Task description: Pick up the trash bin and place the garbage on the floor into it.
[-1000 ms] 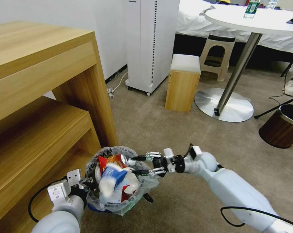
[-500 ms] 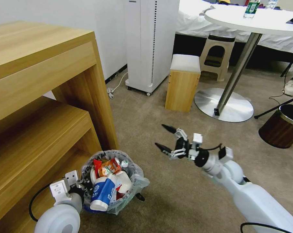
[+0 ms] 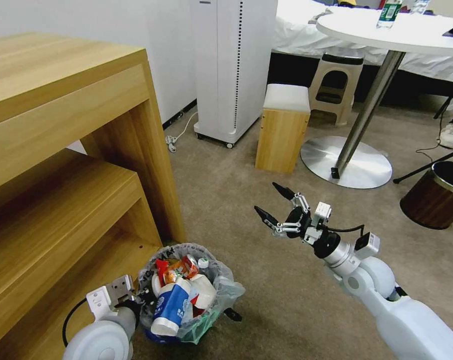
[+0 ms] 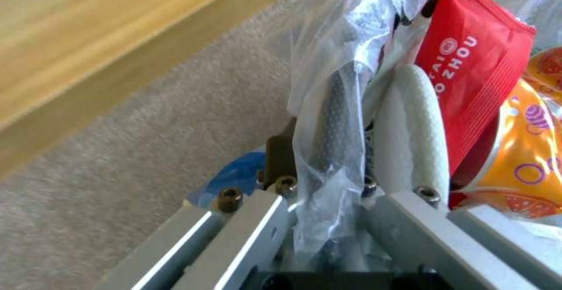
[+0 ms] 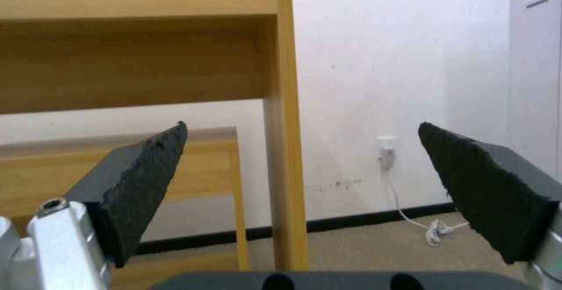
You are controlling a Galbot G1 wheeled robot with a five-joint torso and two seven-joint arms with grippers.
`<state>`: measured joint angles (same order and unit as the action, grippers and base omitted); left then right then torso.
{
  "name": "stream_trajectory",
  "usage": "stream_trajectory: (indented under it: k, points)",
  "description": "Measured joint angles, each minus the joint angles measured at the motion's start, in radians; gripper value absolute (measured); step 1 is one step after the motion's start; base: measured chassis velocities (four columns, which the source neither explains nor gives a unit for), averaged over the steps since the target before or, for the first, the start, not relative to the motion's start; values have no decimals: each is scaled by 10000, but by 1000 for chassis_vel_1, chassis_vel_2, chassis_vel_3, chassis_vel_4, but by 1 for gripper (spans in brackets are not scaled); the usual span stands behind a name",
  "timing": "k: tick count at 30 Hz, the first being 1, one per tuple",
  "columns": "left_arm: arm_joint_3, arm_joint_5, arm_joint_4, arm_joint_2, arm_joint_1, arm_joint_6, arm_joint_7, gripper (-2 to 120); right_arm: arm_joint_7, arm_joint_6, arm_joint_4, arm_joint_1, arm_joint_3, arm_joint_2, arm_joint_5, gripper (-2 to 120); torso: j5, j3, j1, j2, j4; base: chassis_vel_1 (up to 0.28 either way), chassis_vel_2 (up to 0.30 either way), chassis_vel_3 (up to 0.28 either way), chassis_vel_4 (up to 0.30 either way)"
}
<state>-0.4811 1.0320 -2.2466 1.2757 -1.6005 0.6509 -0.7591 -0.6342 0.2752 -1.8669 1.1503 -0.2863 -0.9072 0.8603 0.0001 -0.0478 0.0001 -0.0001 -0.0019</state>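
At the trash bin (image 3: 186, 295) rim, left pincer (image 4: 328, 189) pinches its wall; right pincer (image 3: 275, 204) hangs spread.

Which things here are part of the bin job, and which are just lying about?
Job:
trash bin
garbage inside it
floor
left end effector gripping the bin rim
right end effector, open

Lying about:
brown bin
wooden stool
round table
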Motion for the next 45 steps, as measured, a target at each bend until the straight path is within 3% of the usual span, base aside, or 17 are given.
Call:
stream_trajectory:
  k: [10, 18, 26, 28, 31, 34, 35, 37, 38, 39, 42, 45]
  points:
    - [136, -218, 787, 306, 358, -195, 393, 0, -41, 25, 68, 109, -80, 4, -148, 100, 2, 1, 0, 0, 1, 0, 0, 0, 0]
    - [133, -417, 752, 220, 378, -192, 386, 28, -98, 52, 139, 27, -59, -20, -148, 100, -7, -2, 0, 0, -1, 0, 0, 0, 0]
    - [-68, -1021, -639, -333, -74, -190, 356, 57, -4, 165, 202, 50, -32, -226, -349, 100, -1, -1, 0, 1, 0, 0, 0, 0, 0]
    - [-132, -1439, -964, -460, -228, -203, 471, 67, 459, 227, 142, 113, -35, -341, -758, 100, 0, -1, 0, 1, -1, 0, 0, 0, 0]
    - [-146, -1796, -1027, -499, -304, -282, 665, 72, 940, 226, 67, 175, -64, -397, -1123, 100, -2, -1, 0, 0, 0, 0, 0, 0, 0]
    - [-176, -4042, -1129, -625, -752, -1294, 2240, 88, 2853, 67, -211, 630, -423, -594, -2585, 100, -3, -1, 0, 0, 0, 0, 0, 0, 0]
    - [-176, -4042, -1129, -625, -752, -1294, 2240, 88, 2853, 67, -211, 630, -423, -594, -2585, 100, -3, -1, 0, 0, 0, 0, 0, 0, 0]
    - [-190, -5520, -1145, -711, -1067, -2635, 3468, 97, 3808, 144, -300, 923, -724, -753, -3153, 100, -1, 0, 0, 0, -1, 0, 0, 0, 0]
    - [-199, -5950, -1145, -740, -1165, -3102, 3909, 99, 3985, 165, -321, 1003, -824, -804, -3208, 100, -1, -1, 1, 0, -1, 0, 0, 0, 0]
    - [-199, -5950, -1145, -740, -1165, -3102, 3909, 99, 3985, 165, -321, 1003, -824, -804, -3208, 100, -1, -1, 1, 0, -1, 0, 0, 0, 0]
    - [-211, -7445, -1053, -786, -1477, -4541, 5499, 100, 4493, 262, -394, 1406, -1432, -1056, -3259, 100, -1, 0, 0, 0, 0, 0, 0, 0, 0]
    - [-195, -8113, -938, -759, -1533, -5055, 5890, 100, 4571, 288, -471, 1659, -1738, -1141, -3256, 100, -1, 0, 0, 1, 0, 0, 0, 0, 0]
